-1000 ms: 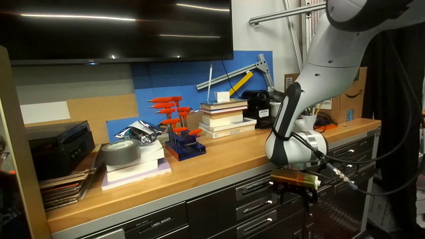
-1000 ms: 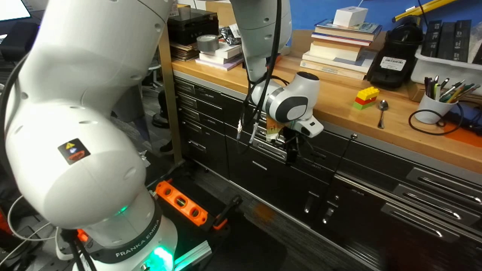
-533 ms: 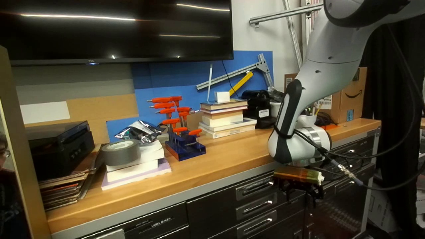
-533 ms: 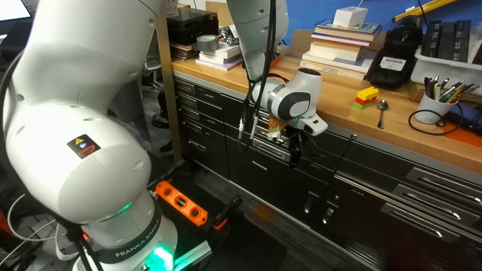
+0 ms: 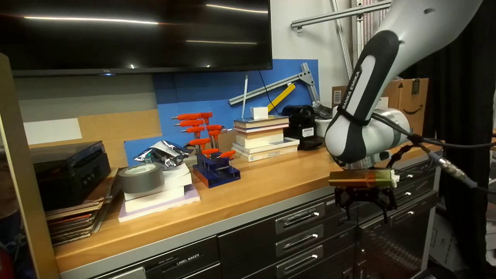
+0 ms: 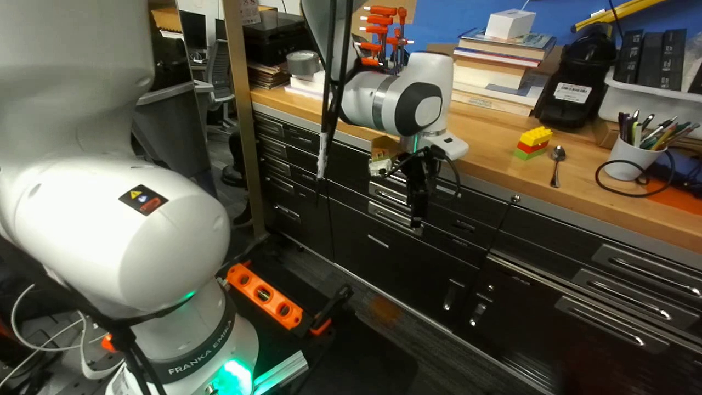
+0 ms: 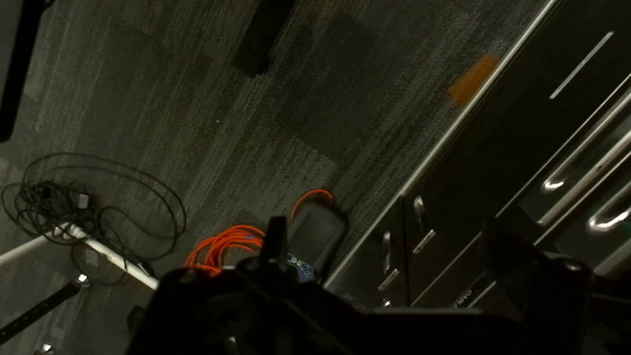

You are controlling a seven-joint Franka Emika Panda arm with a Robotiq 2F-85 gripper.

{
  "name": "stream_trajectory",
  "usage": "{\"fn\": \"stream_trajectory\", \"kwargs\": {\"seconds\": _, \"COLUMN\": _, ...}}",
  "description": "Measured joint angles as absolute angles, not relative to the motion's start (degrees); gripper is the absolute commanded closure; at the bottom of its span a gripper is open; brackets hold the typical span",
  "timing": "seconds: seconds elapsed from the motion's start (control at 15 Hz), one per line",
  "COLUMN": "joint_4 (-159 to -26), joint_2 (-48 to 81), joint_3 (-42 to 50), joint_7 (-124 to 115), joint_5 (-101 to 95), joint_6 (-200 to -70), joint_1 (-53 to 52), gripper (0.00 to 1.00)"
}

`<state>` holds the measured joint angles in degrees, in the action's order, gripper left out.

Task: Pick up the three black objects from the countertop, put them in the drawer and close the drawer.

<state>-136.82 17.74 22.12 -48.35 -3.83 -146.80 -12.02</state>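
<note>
My gripper [image 5: 366,217] hangs in front of the cabinets, below the level of the countertop [image 5: 271,182], fingers down and wide apart. Nothing sits between them. The wrist view shows one finger [image 7: 276,241] over the floor and the other, dark, against the cabinet fronts. Dark drawers with silver handles, such as a drawer [image 5: 298,219] beside the gripper and a wide drawer [image 6: 652,269], all stand closed; which one is the task's drawer I cannot tell. I can make out black objects on the countertop; which are the three meant I cannot tell.
On the countertop are stacked books [image 5: 259,147], a blue stand of red-handled hex keys [image 5: 217,174], a black case [image 6: 573,82], toy bricks [image 6: 533,144], a spoon [image 6: 556,164] and a pen cup [image 6: 630,159]. Orange cable [image 7: 227,246] lies coiled on the floor.
The arm has lifted and drawn back from the countertop, carrying the gripper higher in both exterior views. Its fingers have stayed apart. Countertop items and drawers look the same.
</note>
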Motion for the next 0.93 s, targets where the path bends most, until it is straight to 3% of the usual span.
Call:
{"fn": "stream_trajectory", "kwargs": {"seconds": 0.4, "joint_4": -144.54, "joint_2": -0.47, "joint_3": 16.5, "joint_7": -40.57, "joint_5": -12.79, "joint_6": -145.26, "joint_1": -8.67, "gripper": 0.0}}
{"fn": "stream_trajectory", "kwargs": {"seconds": 0.93, "joint_4": -145.51, "joint_2": -19.35, "joint_3": 11.94, "joint_7": -9.15, "joint_5": -3.75, "joint_6": -132.42, "joint_1": -3.95, "gripper": 0.0}}
